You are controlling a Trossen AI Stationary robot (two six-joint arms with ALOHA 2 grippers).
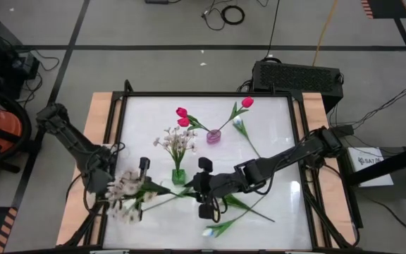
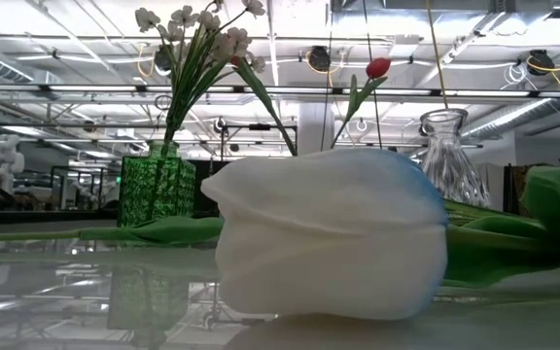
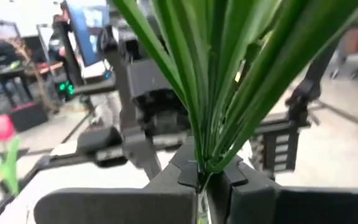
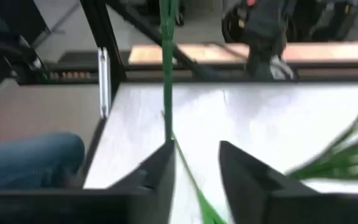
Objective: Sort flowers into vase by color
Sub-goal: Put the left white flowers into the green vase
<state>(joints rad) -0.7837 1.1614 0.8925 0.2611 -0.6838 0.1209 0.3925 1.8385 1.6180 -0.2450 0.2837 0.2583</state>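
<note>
My left gripper [image 1: 145,185] [image 3: 205,177] is shut on a spray of small cream blossoms [image 1: 125,194] at the table's near left. My right gripper [image 1: 204,187] [image 4: 194,162] is open just right of it, with a thin green stem [image 4: 166,74] running between its fingers. A green vase [image 1: 178,176] [image 2: 154,185] holds another cream spray [image 1: 177,140]. A pink-tinted glass vase [image 1: 213,136] [image 2: 450,156] holds pink-red tulips [image 1: 182,116]. One white tulip [image 1: 210,231] [image 2: 329,233] lies on its side at the near edge. Another [image 1: 240,123] lies beside the pink vase. My left gripper pinches the spray's bundle of green stems and leaves [image 3: 204,163] between its two fingers, low on the bundle. The leaves fan out upward beyond the fingers and the spray is lifted off the table. My right gripper: the stem passes close along the inner side of one finger [image 4: 160,168]; I cannot tell whether they touch.
Green leaves and stems [image 1: 242,204] lie on the white tabletop under and right of my right gripper. A black frame [image 1: 118,127] rims the table. A black box [image 1: 298,74] stands beyond the far edge. Bare tabletop shows at the far left [image 1: 143,120].
</note>
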